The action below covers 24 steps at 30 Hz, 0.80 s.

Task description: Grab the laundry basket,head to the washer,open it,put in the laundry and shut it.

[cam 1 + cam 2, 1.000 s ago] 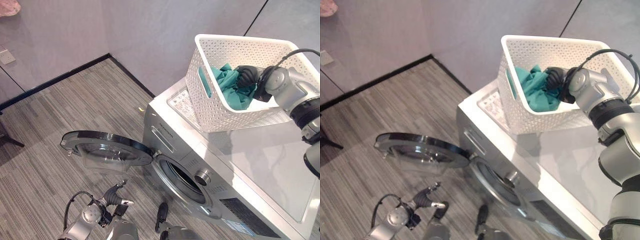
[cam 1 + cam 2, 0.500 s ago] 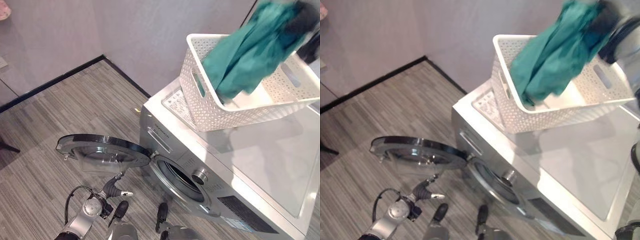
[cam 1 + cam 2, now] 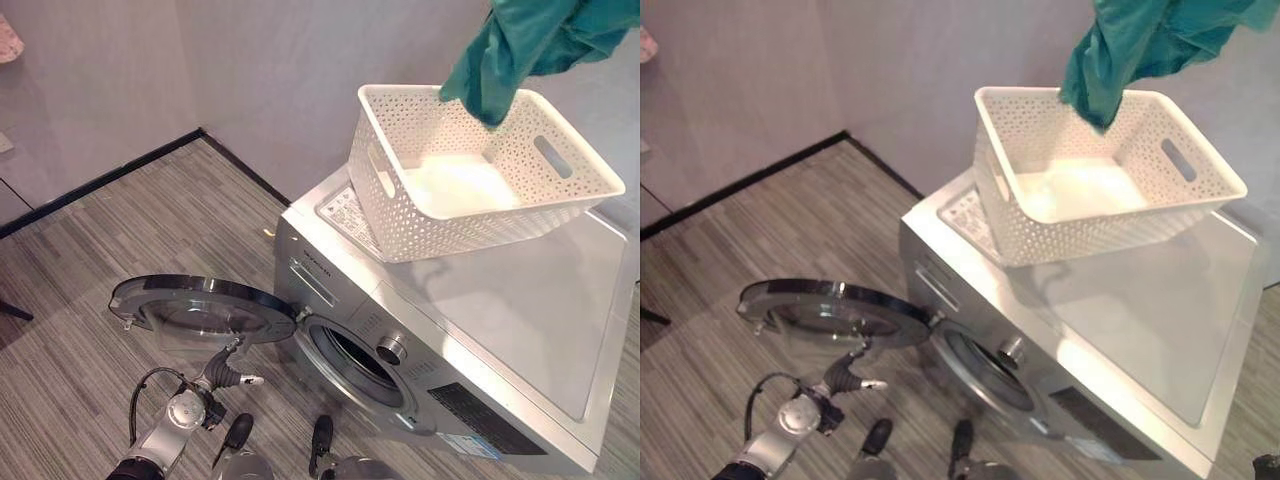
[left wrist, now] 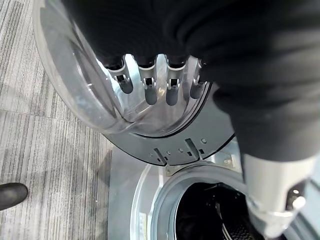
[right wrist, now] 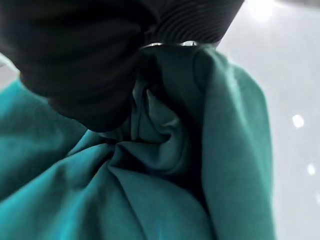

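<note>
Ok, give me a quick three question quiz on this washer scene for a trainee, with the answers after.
1. True or false: the washer door is open.
2. Where is the green cloth? A) in the basket B) lifted above the basket C) in the drum
3. What does the basket sit on?

Key
1. True. The door is swung out, and the left hand is at its glass.
2. B. The cloth hangs over the basket, bunched against the right hand in the right wrist view, though the fingers are hidden.
3. The washer's top.
</note>
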### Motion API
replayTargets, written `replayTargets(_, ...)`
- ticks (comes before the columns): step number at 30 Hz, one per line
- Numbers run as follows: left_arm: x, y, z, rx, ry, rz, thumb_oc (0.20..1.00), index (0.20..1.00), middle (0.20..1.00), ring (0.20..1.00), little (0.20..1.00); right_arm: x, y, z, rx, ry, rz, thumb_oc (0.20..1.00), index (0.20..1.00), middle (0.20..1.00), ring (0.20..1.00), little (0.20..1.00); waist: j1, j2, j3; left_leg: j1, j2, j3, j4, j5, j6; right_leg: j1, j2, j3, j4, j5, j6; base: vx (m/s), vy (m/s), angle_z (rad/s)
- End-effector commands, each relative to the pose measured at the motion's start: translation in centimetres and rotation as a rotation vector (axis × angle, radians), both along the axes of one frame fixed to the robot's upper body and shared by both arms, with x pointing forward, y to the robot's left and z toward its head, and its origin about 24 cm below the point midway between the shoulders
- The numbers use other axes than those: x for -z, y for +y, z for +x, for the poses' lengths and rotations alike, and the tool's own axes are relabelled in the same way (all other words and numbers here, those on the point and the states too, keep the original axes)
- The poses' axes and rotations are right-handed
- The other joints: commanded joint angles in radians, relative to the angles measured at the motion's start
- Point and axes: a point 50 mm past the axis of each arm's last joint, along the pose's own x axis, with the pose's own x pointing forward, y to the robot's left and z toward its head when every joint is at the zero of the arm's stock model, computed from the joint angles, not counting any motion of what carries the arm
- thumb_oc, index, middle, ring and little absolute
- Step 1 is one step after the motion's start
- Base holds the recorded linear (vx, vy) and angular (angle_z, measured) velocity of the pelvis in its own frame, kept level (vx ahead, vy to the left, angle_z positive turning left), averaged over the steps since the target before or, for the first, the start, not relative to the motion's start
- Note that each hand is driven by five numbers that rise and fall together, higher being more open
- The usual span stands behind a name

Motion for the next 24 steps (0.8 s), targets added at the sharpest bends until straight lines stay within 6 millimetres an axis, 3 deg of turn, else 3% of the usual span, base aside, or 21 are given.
replayTargets(1, -0.7, 0.5, 1.0, 0.043, -0.048, 0.095, 1.0, 1.0, 1.0, 1.0, 1.0, -2.4, -3.0, -4.6, 0.172, -0.198, 0.009, 0.2, 0.2, 0.2, 0.2, 0.2, 0.014, -0.014, -0.07, 0.1, 0.028, 0.086, -0.014, -0.108, 0.067, 0.072, -0.084, 0.083, 0.03, -0.182, 0.082, 0.0, 0.0, 0.0)
replayTargets(14, 0.3, 0.2, 0.6, 0.018, -0.034, 0.11, 1.0, 1.0, 1.0, 1.0, 1.0, -1.9, -2.5, -7.1, 0.098, -0.322, -0.036, 0.2, 0.2, 0.2, 0.2, 0.2, -0.037, -0.02, -0.075, 0.156, -0.006, 0.174, -0.012, -0.138, 0.113, 0.04, -0.121, 0.176, 0.057, -0.128, 0.121, -0.02, 0.093, -0.21)
replayTargets(18, 0.7, -0.5, 0.5, 0.008, -0.029, 0.105, 1.0, 1.0, 1.0, 1.0, 1.0, -0.8, -1.2, -7.9, 0.051, -0.376, -0.094, 0.2, 0.2, 0.2, 0.2, 0.2, -0.079, 0.004, -0.076, 0.191, -0.038, 0.229, -0.01, -0.16, 0.146, 0.019, -0.145, 0.234, 0.078, -0.104, 0.144, -0.02, 0.186, -0.43)
replayTargets(24, 0.8, -0.8, 0.4, 0.008, -0.033, 0.097, 1.0, 1.0, 1.0, 1.0, 1.0, 1.5, -0.7, -8.0, 0.031, -0.385, -0.112, 0.2, 0.2, 0.2, 0.2, 0.2, -0.099, -0.005, -0.056, 0.214, -0.079, 0.289, 0.007, -0.185, 0.184, -0.021, -0.166, 0.301, 0.104, -0.048, 0.177, -0.09, 0.188, -0.48)
